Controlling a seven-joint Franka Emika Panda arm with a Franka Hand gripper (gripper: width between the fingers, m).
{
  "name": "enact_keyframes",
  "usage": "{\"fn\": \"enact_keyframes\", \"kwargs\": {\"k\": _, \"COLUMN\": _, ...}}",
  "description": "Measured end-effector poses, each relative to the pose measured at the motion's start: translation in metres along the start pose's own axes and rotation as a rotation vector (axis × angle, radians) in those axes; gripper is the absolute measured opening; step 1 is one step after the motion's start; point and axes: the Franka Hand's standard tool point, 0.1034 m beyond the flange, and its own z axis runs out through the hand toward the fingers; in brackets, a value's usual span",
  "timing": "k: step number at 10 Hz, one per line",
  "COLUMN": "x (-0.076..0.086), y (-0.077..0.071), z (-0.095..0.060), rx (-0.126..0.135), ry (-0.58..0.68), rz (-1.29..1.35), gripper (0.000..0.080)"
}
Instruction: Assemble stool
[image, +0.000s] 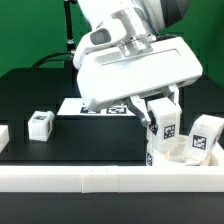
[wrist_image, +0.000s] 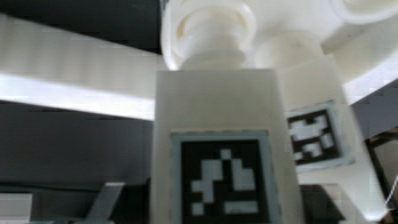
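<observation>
1. Black table (image: 30, 90) fills the scene; a long white rail (image: 100, 178) runs along its near edge.
2. White arm comes down at centre; gripper (image: 163, 105) points down at the seat area, towards the exterior view's right.
3. Marker board (image: 84, 105) lies flat behind the arm, partly hidden by it.
4. Seat (image: 165, 158) is a thick white disc just behind the rail, right of centre; whether it touches the rail cannot be told.
5. Centre leg (image: 164, 122) stands upright on the seat between the fingers, tag facing the exterior camera; the wrist view shows it close and blurred (wrist_image: 219, 130), its round peg end on the far side from the camera.
6. Tool state: fingers flank the centre leg on both sides and pinch it.
7. Right leg (image: 206, 135) is just beside the centre leg, tilted a little, on the seat; its joint is hidden; its tag shows in the wrist view (wrist_image: 317, 135).
8. Loose leg (image: 40, 123) sits on the table, well apart, at the exterior view's left.
</observation>
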Motion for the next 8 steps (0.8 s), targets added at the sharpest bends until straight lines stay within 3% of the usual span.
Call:
{"fn": "enact_keyframes", "kwargs": {"k": 2, "x": -0.003, "y": -0.002, "z": -0.001, "rx": 0.018, "ry": 0.022, "rz": -0.019, "gripper": 0.0337}}
{"fn": "enact_keyframes", "kwargs": {"k": 4, "x": -0.015, "y": -0.002, "z": -0.003, "rx": 0.032, "ry": 0.042, "rz": -0.028, "gripper": 0.0337}}
{"fn": "enact_keyframes", "kwargs": {"k": 6, "x": -0.015, "y": -0.002, "z": -0.002, "rx": 0.055, "ry": 0.015, "rz": -0.029, "gripper": 0.0337}}
{"fn": "enact_keyframes", "kwargs": {"k": 7, "x": -0.017, "y": -0.003, "z": -0.001, "rx": 0.06, "ry": 0.009, "rz": -0.029, "gripper": 0.0505}}
{"fn": "enact_keyframes", "kwargs": {"k": 8, "x": -0.014, "y": -0.004, "z": -0.002, "rx": 0.069, "ry": -0.011, "rz": -0.027, "gripper": 0.0505}}
